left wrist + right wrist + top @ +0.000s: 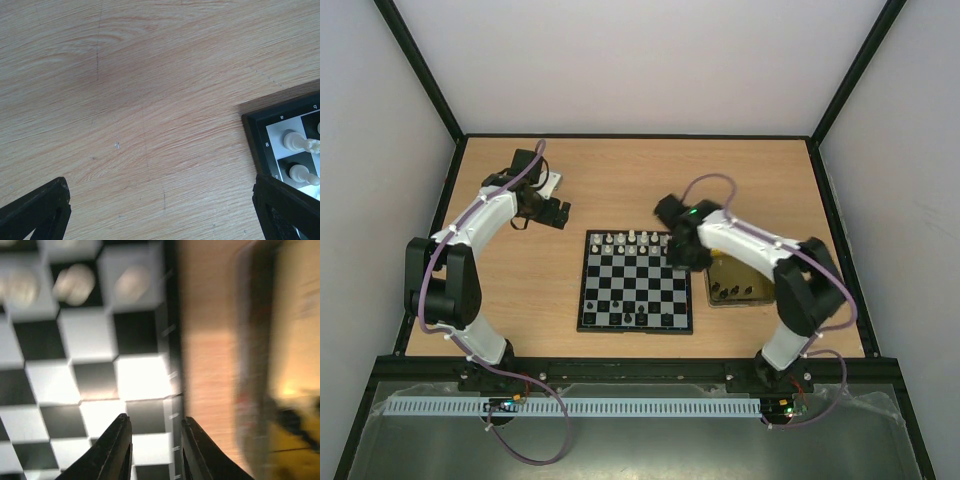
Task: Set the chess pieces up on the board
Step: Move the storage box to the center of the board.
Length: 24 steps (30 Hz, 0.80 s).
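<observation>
R gripper [155, 421] jaws are seen part-open, nothing held, low over the board [140, 377] nr its right edge. L gripper [160, 202] is held wide open, empty, by board's far-left corner. White chess pieces [632, 238] are lined on far rows; some black sit in gold tray [740, 305]. Risk: standing whites could be knocked by R gripper passing low.

R gripper [682, 258] over board [620, 292] far-right corner — L gripper [558, 214] off-board, left
</observation>
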Motion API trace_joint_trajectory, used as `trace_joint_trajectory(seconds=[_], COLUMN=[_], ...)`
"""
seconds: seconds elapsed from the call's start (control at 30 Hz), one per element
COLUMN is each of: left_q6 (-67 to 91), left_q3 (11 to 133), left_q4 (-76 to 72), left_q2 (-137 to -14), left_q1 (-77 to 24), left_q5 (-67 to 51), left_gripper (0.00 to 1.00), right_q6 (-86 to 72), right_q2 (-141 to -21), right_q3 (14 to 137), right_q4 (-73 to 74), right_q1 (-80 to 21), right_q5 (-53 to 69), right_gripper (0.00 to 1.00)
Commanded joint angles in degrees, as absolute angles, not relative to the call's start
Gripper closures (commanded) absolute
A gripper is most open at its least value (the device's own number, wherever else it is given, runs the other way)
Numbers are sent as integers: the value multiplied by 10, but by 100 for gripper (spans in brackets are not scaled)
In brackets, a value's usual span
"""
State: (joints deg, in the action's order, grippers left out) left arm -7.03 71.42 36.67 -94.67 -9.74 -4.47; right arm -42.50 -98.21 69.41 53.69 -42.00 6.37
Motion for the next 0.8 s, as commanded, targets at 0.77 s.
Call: trace_joint_trajectory(seconds=[0.77], left_q6=[-133], left_q3=[876], left_q4=[482], left_q2=[-976], left_q1=[-57], left_q5=[-32], left_gripper=[1], right_q6=[-506], right_q2=[-771], right_q3=[592], right_q4=[522], right_q1=[-102], right_q5=[-38], right_gripper=[73])
